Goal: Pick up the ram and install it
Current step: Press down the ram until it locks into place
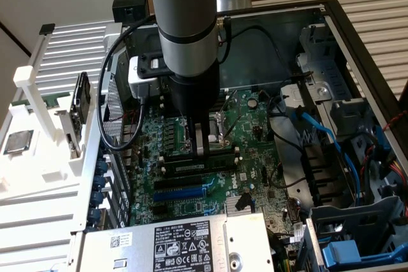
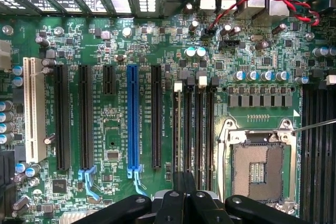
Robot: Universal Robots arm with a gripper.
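gripper (image 1: 201, 148) is being seen low over the mobo (image 1: 255, 125), inside the open PC case (image 1: 357, 36); jaws are being held fully closed, narrow gap only. Whether sth thin is being pinched btwn the pads or just pressed from above can't be told

ram (image 1: 185, 165) is being read as the long green stick lying in the DIMM slot bank (image 2: 193, 124), directly under the fingertips, so it's straight below the gripper, not off to a side. Its long axis is running across the ext view, left to right w/ a slight tilt, parallel to the blue PCIe slot (image 1: 182, 190) just beside it. In the wrist view the closed gripper (image 2: 184, 203) is being lined up w/ the slots nearest the black PCIe slot (image 2: 156, 116), fingers end-on to the slot length. Seating depth is being hidden by the fingers, so full latch can't be judged

materials: the ram is thin rigid PCB, green, dark chips. Slots are black plastic, long and narrow, w/ white end latches (image 2: 177, 86). The empty CPU socket (image 2: 257, 169) is being shown as a square metal frame w/ a fine pin grid, close beside the slot bank. Fingers are dark, hard, blocky

off-board, a square silver CPU (image 1: 18, 141) is being kept on the white rack (image 1: 44, 176) at the ext view's left, well apart from the gripper
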